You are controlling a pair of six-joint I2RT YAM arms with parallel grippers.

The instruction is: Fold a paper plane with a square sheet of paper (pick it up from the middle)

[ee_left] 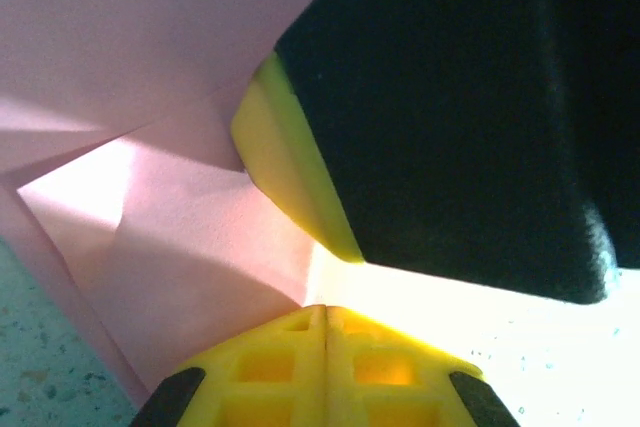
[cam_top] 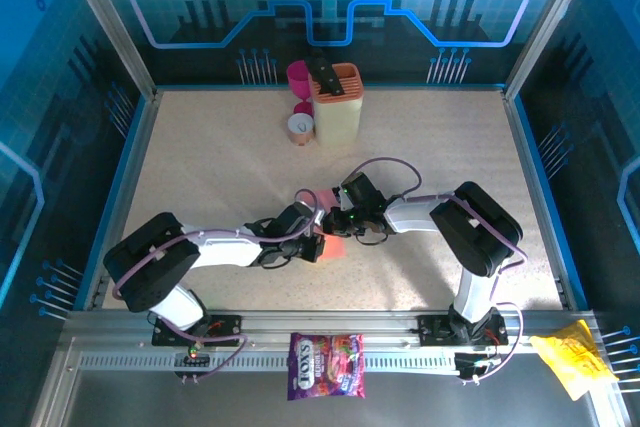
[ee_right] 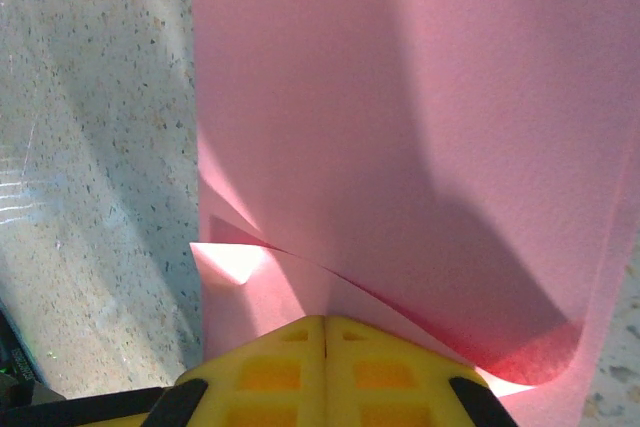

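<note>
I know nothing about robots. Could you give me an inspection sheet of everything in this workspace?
Surface: speckled beige table.
Job's things: square sheet of paper, pink, partly folded, mid-table between the grippers.
Clutter: magenta cup, cream holder and small roll at the far edge; candy bag and yellow packet on the near metal ledge.
Grippers: left gripper shut at the paper's edge, grip unclear; right gripper shut on the paper.
Cables: purple cables looping along both arms.
Surroundings: blue lit panels.

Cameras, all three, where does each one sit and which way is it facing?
Top external: high behind the bases, looking down at the table, both arms whole.
Left wrist: on the left arm, looking past the shut left gripper onto the pink sheet.
Right wrist: likewise past the shut right gripper.
Shared: both wrists see that sheet.
</note>
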